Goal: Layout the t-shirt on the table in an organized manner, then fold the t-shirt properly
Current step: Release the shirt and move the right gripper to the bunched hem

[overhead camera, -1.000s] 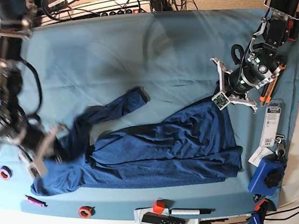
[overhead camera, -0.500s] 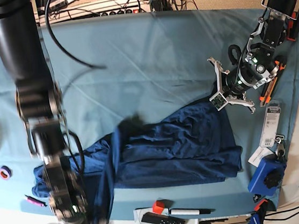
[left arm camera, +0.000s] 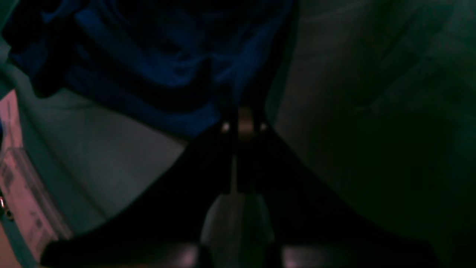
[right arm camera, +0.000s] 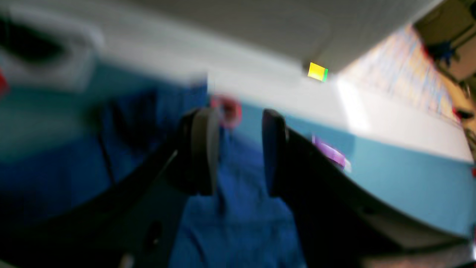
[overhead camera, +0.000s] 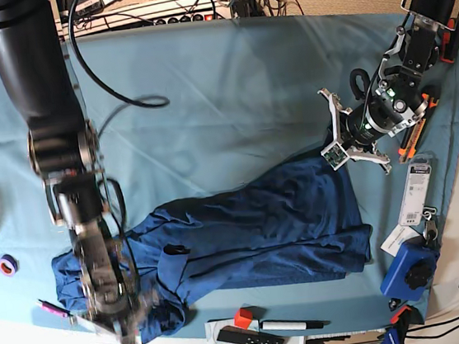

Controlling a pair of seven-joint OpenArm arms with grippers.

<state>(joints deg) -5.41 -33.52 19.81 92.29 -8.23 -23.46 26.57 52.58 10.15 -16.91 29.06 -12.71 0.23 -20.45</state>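
The left wrist view is very dark. Only the deep blue folds of the t-shirt (left arm camera: 156,63) at the top, some pale table (left arm camera: 111,163) cloth below it, and a pinkish packet (left arm camera: 22,193) cut off at the left edge can be made out. In that view the left gripper (left arm camera: 245,123) shows as two black fingers pressed together with no gap, its tips at the shirt's edge; whether any cloth is pinched between them cannot be told.

The right wrist view is smeared by blur. The right gripper (right arm camera: 238,149) has its two dark fingers (right arm camera: 202,149) apart with a clear gap, and blue shirt cloth (right arm camera: 241,208) lies beneath and between them, not clamped as far as can be seen. A red blur (right arm camera: 228,109) sits beyond the fingertips and a purple one (right arm camera: 329,152) lies on the teal cloth to the right; neither is sharp enough to name surely.

From the base view, the shirt (overhead camera: 261,226) lies rumpled across the near half of the table (overhead camera: 227,81), its left end bunched under the right arm, which hides that part. The right gripper (overhead camera: 118,322) is down at the near left edge. The left gripper (overhead camera: 336,147) is at the shirt's far right corner. No containers are in use; loose items sit along the near edge, among them a red block (overhead camera: 244,317) and a black remote (overhead camera: 248,337).
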